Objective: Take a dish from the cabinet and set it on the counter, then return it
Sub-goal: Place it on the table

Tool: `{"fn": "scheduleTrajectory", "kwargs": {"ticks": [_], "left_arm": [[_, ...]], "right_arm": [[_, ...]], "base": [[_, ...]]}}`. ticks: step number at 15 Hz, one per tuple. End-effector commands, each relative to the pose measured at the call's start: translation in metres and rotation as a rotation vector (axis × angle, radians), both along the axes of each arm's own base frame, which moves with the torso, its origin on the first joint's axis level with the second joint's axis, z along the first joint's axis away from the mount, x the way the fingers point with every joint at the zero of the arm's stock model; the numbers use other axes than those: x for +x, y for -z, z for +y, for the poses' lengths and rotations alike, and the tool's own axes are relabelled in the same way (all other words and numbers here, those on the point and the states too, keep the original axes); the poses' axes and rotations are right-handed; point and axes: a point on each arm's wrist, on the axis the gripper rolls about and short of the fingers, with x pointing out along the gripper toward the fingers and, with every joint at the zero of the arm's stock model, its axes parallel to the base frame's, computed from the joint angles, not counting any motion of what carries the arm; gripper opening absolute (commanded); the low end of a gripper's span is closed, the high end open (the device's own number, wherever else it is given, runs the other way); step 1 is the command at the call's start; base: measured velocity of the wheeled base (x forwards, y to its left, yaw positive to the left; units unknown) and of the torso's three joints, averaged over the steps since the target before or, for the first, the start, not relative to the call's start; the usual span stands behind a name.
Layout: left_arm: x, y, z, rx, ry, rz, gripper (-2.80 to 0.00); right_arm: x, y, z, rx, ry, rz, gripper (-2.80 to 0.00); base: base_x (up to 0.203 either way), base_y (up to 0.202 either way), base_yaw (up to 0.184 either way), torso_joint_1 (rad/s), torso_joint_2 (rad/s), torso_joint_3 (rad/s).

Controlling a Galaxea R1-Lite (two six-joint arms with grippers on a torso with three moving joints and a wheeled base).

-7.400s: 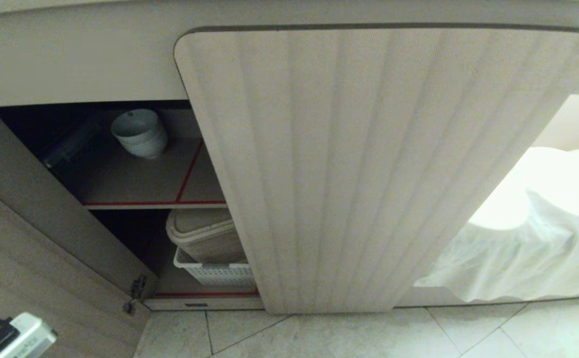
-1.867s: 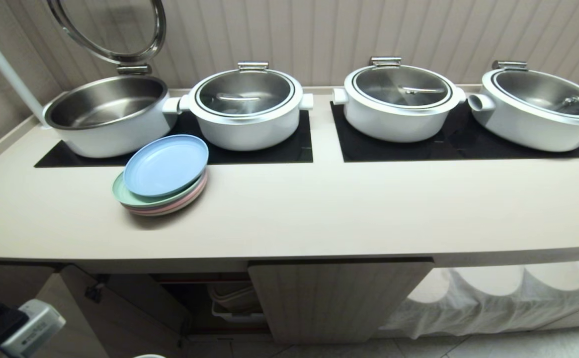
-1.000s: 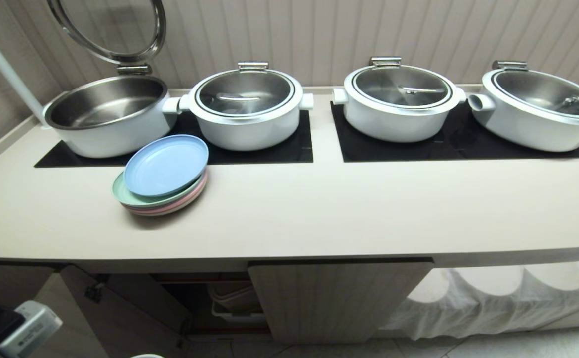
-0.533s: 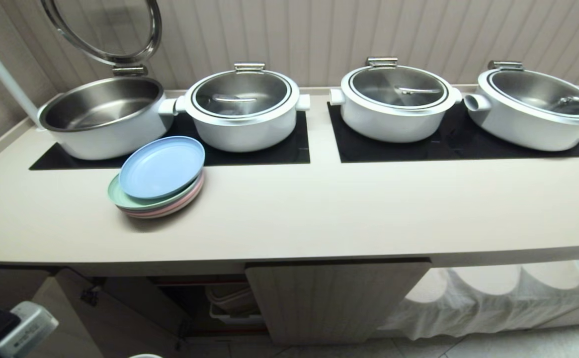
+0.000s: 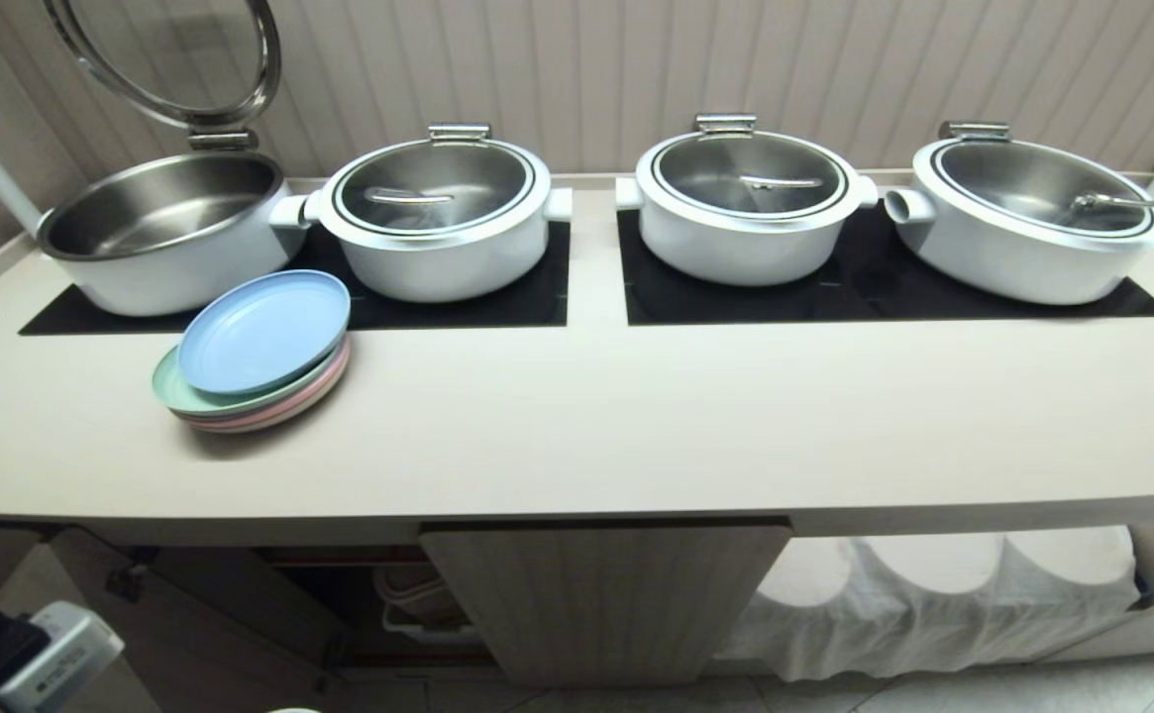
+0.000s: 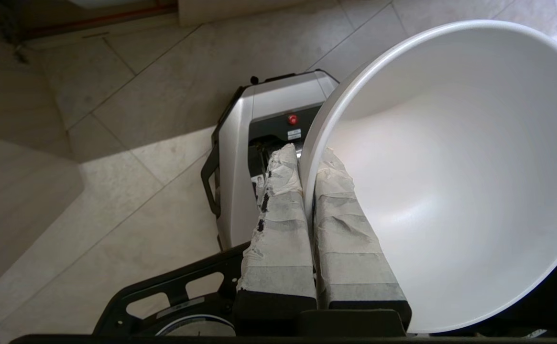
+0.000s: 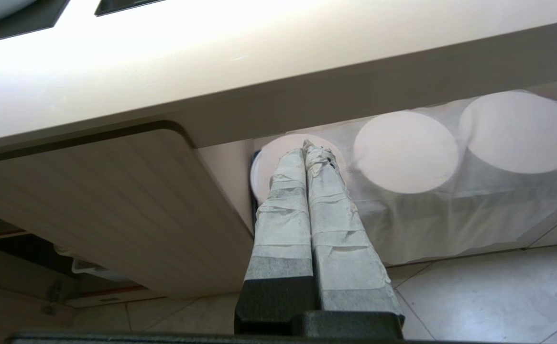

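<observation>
In the left wrist view my left gripper (image 6: 307,160) is shut on the rim of the dish (image 6: 450,167), a plain white bowl. One taped finger is inside the rim and one outside, and the dish hangs over the tiled floor. The head view shows only that arm's wrist (image 5: 32,654), at the lower left below the counter (image 5: 636,426). The cabinet (image 5: 596,594) sits under the counter, its left door swung open on a dark interior. My right gripper (image 7: 307,148) is shut on nothing and points at the cabinet front.
Several white glass-lidded pots stand on black mats (image 5: 497,297) at the back of the counter. The leftmost pot (image 5: 160,228) is open. A stack of pastel plates (image 5: 255,352) sits at the front left. White cloth (image 5: 933,604) hangs under the counter's right end. My base (image 6: 268,157) is below the dish.
The whole head view has slid left over the last second, so the camera moved, not the things. Seven seconds ago it faced the open cabinet's shelf of bowls. The arms moved with the camera.
</observation>
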Motion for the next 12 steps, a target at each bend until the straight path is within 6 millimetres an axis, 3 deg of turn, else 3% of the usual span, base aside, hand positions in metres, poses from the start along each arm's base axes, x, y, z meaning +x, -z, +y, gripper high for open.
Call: {"fn": "scheduleTrajectory", "kwargs": {"ticks": [1,7,12], "left_arm": [[-0.0001,0.0008,0.0001,0.000,-0.002,0.007,-2.80],[-0.0005,0.0021,0.0004,0.006,-0.007,0.011,-2.80],[0.0005,0.0002,-0.0003,-0.001,-0.003,0.008,-2.80]], "right_arm": [[0.0001,-0.0001,0.0000,0.001,0.000,0.001,-2.80],[0.0000,-0.0005,0.0000,0.001,0.000,-0.001,-2.80],[0.0001,-0.0001,0.0000,0.001,0.000,0.001,-2.80]], "base": [[0.000,-0.195,0.002,0.002,0.00,0.005],[0.000,-0.186,-0.001,0.000,0.00,0.001],[0.000,-0.021,0.000,0.001,0.00,0.001]]}}
